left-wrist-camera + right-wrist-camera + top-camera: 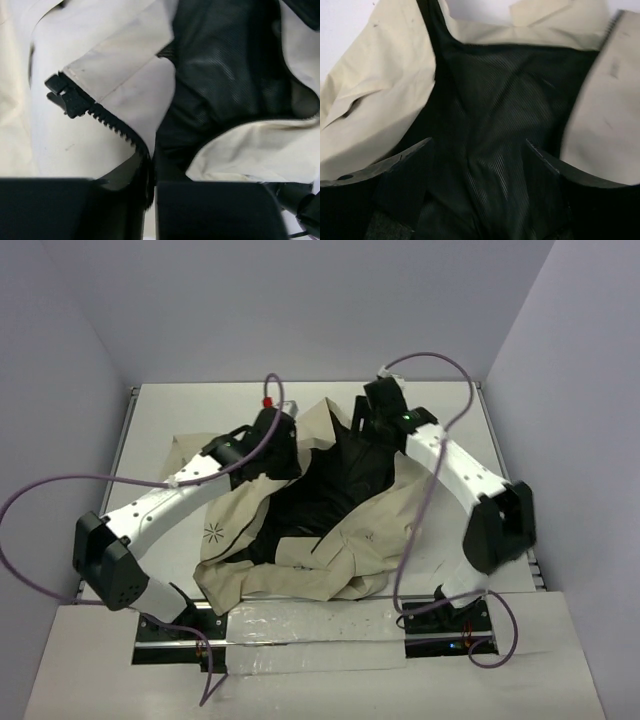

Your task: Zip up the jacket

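This looks like a robotics lab test cell, though little beyond it shows: plain pale walls (300, 300) box in a white table (190, 410), a left arm (160, 505) and right arm (450, 455) are bolted at its near edge, purple cables (430, 354) trail loose, and silvery tape (310, 630) covers the front.

The crumpled jacket (350, 540) swallows the middle of the bench (200, 405), lumpy folds everywhere, so nothing slides through low there. Bare strips run along the far edge and left side. A purple cable (412, 530) drapes over the jacket's right half. The right claw (479, 142) has open room between its fingers (395, 170), black lining (490, 100) below. The left claw (151, 182) looks plugged by the zipper edge (115, 127), I think.
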You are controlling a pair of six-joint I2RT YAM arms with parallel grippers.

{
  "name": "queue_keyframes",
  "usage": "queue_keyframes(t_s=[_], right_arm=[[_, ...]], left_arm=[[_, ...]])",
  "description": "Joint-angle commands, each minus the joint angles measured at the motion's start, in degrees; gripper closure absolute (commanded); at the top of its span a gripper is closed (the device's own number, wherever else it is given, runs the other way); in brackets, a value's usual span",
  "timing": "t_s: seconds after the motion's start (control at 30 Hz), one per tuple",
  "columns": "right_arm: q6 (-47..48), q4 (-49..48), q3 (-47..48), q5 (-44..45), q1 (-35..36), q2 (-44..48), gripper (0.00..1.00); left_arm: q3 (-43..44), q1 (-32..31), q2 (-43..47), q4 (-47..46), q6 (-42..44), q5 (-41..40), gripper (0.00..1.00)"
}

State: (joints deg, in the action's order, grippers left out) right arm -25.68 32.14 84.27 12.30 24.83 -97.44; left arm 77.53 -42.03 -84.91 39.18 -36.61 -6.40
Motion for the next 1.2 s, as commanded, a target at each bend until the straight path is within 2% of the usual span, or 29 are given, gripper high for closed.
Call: queue_keyframes(t_s=[0.0, 0.03, 0.07, 0.1, 0.2, 0.37, 0.43, 0.5, 0.57, 0.67, 0.77, 0.83, 0.97, 1.17], right_arm=[[-2.58, -3.96, -9.96, 2.49, -3.22, 15.16, 0.23], [-3.08, -4.39, -11.86, 1.70, -4.53, 17.49, 0.22], [-3.59, -4.97, -14.49, 0.17, -6.79, 20.70, 0.22], [-3.48, -5.53, -16.64, -0.68, -8.09, 23.48, 0.22], [-1.85, -5.07, -18.35, -1.44, -9.62, 26.67, 0.22], [0.26, -3.45, -17.47, -6.10, -8.71, 25.87, 0.23], [2.25, -2.21, -16.10, -6.98, -5.53, 24.39, 0.23], [5.44, 1.00, -11.24, -3.37, 0.57, 21.51, 0.22], [6.41, 2.67, -8.69, -2.69, 4.42, 18.87, 0.22], [5.13, 3.50, -6.80, -3.51, 7.87, 14.07, 0.22], [1.82, 2.67, -8.47, -6.51, 7.81, 10.40, 0.21], [-0.02, 1.85, -11.29, -7.81, 7.36, 9.57, 0.19], [-4.37, 0.55, -16.78, -12.00, 5.39, 10.18, 0.15], [-9.33, -1.47, -24.81, -13.60, 4.34, 13.25, 0.13]], left_arm=[[7.59, -8.51, -3.10, -3.60, 0.52, -5.78, 0.52], [8.21, -9.80, -3.54, -3.86, 1.06, -5.13, 0.31], [9.45, -11.41, -4.27, -4.08, 2.08, -3.31, 0.05], [10.38, -12.33, -4.39, -4.11, 2.51, -1.55, 0.01], [10.89, -12.90, -2.91, -4.80, 4.00, 0.77, 0.01], [10.21, -12.31, 1.72, -7.71, 4.70, -2.43, 0.01], [9.86, -10.13, 2.76, -7.62, 3.64, -2.78, 0.03], [8.56, -5.62, 3.25, -6.09, -0.56, -2.39, 0.11], [6.41, -1.70, 3.63, -5.53, -2.05, -2.04, 0.13], [2.86, 1.01, 3.67, -4.15, -3.54, -2.07, 0.13], [0.03, 1.48, 3.76, 0.41, -5.38, -4.17, 0.07], [-3.93, 1.50, 5.56, 2.81, -7.62, -6.03, 0.03], [-13.03, 1.51, 13.46, 8.00, -11.98, -9.60, 0.01], [-29.23, 1.02, 22.92, 5.35, -17.33, -3.50, 0.01]])
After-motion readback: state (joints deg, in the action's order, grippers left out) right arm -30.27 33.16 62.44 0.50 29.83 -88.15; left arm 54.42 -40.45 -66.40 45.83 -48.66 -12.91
